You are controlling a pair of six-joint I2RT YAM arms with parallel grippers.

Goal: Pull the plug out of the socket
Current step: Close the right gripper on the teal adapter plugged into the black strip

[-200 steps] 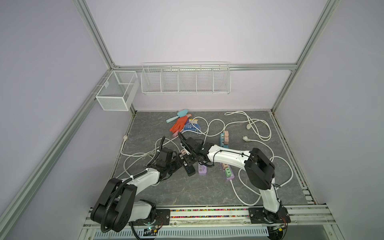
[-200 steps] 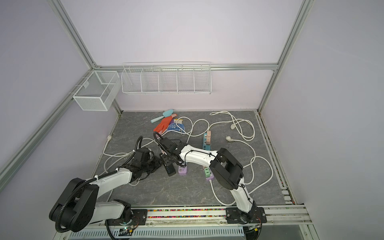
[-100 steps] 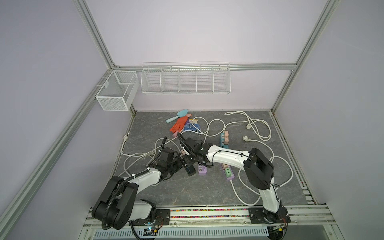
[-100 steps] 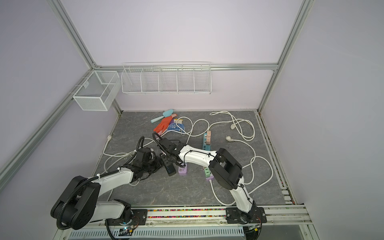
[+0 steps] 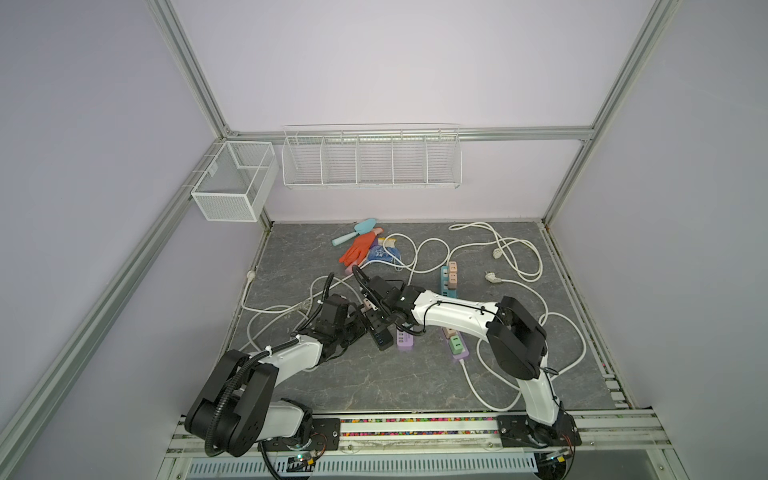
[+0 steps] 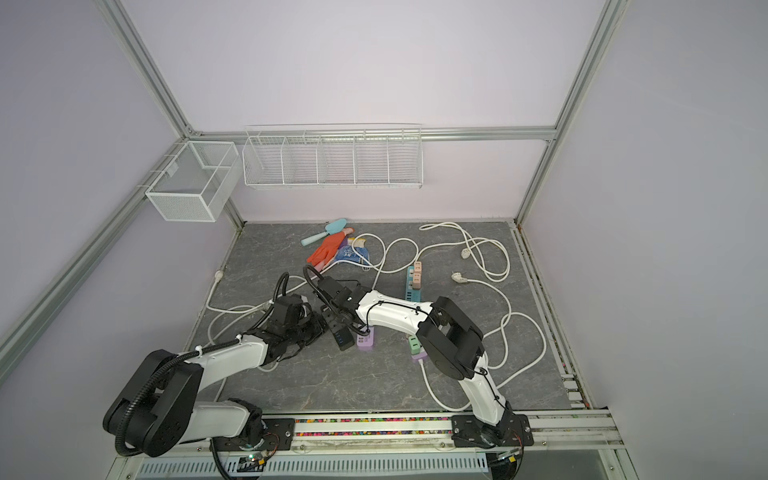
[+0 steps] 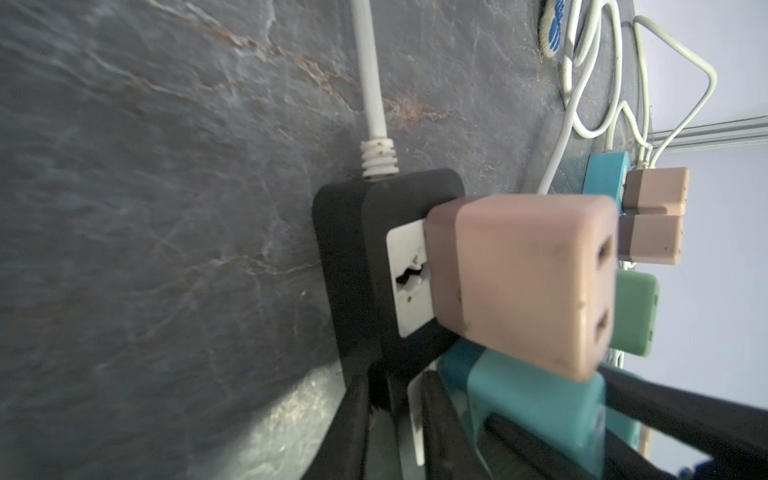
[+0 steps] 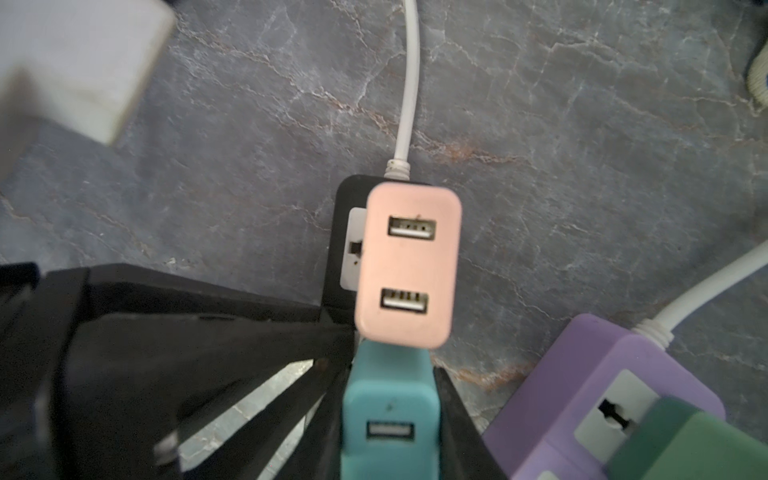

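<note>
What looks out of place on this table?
An orange glove and a teal trowel lie at the back of the table, among white cables; garden things look odd here. Nothing looks spilled.

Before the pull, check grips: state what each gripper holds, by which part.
The right gripper clamps the teal plug by its sides; left gripper grips the black power strip by its body, beside that plug.

Smooth matt black plastic on the socket strip [image 7: 353,257]; smooth matt plastic too on the pink plug [image 7: 519,282], faintly scuffed and speckled, and on the teal plug [image 8: 388,395]. Looks rubbery and smooth on the white cable [image 7: 370,83]. Grey stone-look tabletop [image 7: 145,208], veined, with a dull sheen. White-coated metal wire on the wall rack [image 5: 370,162].
</note>
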